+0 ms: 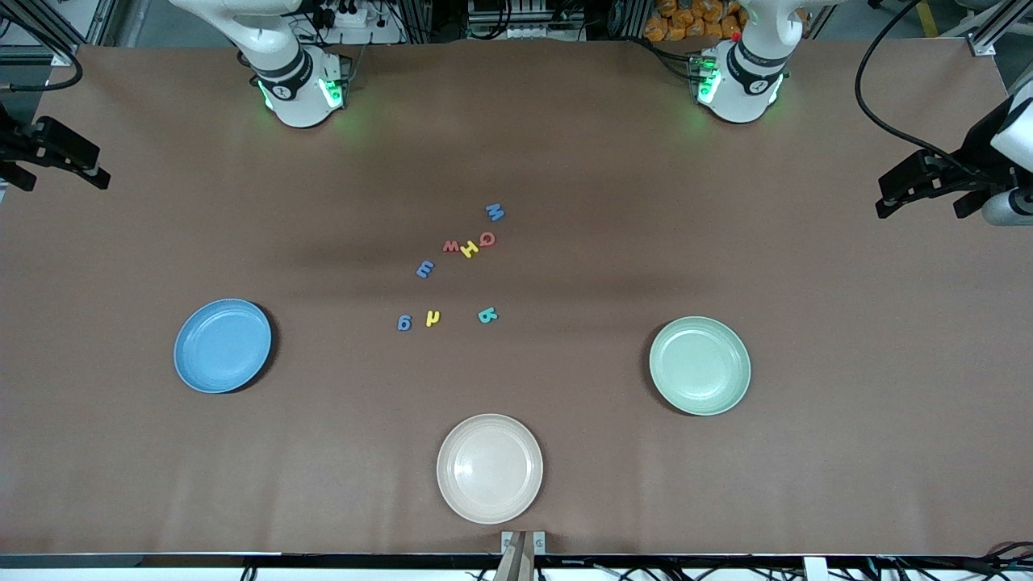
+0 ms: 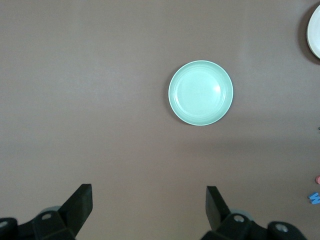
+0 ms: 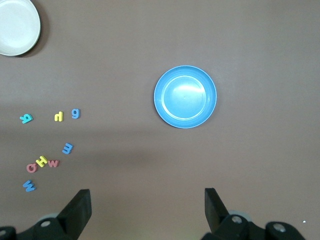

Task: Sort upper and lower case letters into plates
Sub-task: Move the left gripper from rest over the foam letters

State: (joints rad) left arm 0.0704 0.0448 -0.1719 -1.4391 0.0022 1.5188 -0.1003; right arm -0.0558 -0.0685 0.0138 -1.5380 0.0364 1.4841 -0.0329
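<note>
Letters lie loose in the middle of the brown table [image 1: 847, 484], none of them on a plate. Farthest from the front camera is a blue M [image 1: 494, 213]; just nearer sit a red Q [image 1: 487, 239], a yellow H [image 1: 469, 248] and a red w [image 1: 450, 246], close together in a row, with a blue E [image 1: 424, 269] a little apart from them. Nearer still lie a blue g [image 1: 404, 323], a yellow h [image 1: 432, 318] and a teal letter [image 1: 487, 315].

The blue plate [image 1: 223, 345] sits toward the right arm's end, the pale green plate [image 1: 700, 365] toward the left arm's end, and a cream plate [image 1: 489, 469] lies nearest the camera between them. All three are bare.

The left gripper [image 2: 149, 205] waits high over the table near the green plate, jaws spread wide and holding nothing. The right gripper [image 3: 148, 207] waits above the table near the blue plate, likewise wide apart and unladen.
</note>
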